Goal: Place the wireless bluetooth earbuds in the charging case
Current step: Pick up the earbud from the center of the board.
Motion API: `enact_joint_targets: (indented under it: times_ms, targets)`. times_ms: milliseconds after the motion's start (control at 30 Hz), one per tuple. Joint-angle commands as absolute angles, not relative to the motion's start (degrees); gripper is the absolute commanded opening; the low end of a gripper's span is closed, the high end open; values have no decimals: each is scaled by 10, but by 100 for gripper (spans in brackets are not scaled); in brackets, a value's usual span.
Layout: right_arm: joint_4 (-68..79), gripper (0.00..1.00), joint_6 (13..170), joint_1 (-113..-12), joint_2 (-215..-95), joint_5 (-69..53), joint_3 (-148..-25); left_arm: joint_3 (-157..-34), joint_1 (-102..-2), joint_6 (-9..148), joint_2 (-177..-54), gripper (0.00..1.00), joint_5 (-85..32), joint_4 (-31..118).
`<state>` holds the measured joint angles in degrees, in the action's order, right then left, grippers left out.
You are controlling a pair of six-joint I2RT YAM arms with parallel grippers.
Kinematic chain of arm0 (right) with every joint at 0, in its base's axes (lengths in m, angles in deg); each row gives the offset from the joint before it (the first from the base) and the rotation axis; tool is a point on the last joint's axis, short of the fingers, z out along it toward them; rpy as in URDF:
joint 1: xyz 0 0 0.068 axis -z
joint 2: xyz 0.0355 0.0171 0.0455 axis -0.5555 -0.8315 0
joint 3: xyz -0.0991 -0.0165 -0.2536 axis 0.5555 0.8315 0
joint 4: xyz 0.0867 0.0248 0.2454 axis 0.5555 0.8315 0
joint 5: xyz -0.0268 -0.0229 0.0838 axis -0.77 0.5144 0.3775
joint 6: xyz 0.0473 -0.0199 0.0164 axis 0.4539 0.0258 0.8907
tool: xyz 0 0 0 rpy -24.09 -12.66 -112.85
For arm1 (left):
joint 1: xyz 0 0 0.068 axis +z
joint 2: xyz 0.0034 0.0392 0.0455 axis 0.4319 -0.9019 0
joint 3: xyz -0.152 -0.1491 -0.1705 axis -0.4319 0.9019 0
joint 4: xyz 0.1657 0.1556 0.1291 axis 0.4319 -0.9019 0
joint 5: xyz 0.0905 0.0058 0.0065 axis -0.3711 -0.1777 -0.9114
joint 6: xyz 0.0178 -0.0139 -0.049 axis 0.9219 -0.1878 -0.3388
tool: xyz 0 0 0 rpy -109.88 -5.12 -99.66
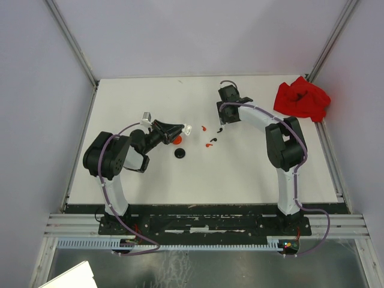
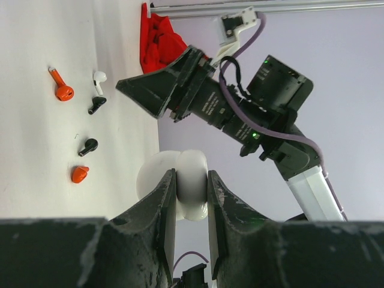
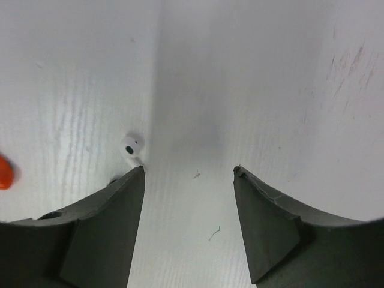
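Currently left tool point(image 2: 191, 187) is clamped narrow on a white charging case point(image 2: 193, 162); right tool point(image 3: 189, 171) stands wide with nothing between its jaws, close over the desk point(image 1: 252, 174), a white earbud point(image 3: 132, 146) lying just beside one fingertip. Loose on the desk between the two tools lie red earbuds point(image 2: 61, 90) and black earbuds point(image 2: 89, 146), just right of a red case point(image 1: 177, 139) and a black case point(image 1: 180, 153) near the left tool.

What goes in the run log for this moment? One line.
left end effector: shut on white case; right end effector: open, beside white earbud; other earbuds: on table
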<state>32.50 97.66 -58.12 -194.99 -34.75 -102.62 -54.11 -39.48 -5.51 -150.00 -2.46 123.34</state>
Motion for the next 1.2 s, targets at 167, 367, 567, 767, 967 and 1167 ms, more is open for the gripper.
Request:
enact_joint_targets:
  times_ms: [167,367,567,767,967,1167]
  targets:
    - [383,64,957,-583,-1967,-258,-1146,-544,-392,-63,-1483,3,-17,1273]
    - [413,59,952,-584,-2000,-229,-1180,-545,-392,-63,-1484,3,-16,1273]
    - [427,58,944,-583,-2021,-228,-1196,-548,-392,-63,-1486,3,-16,1273]
    - [430,57,942,-583,-2038,-226,-1201,-549,-392,-62,-1490,3,-15,1272]
    - [434,55,942,-584,-2052,-222,-1207,-550,-392,-62,-1493,3,-16,1273]
    - [434,53,940,-583,-2060,-221,-1213,-550,-392,-63,-1497,3,-14,1274]
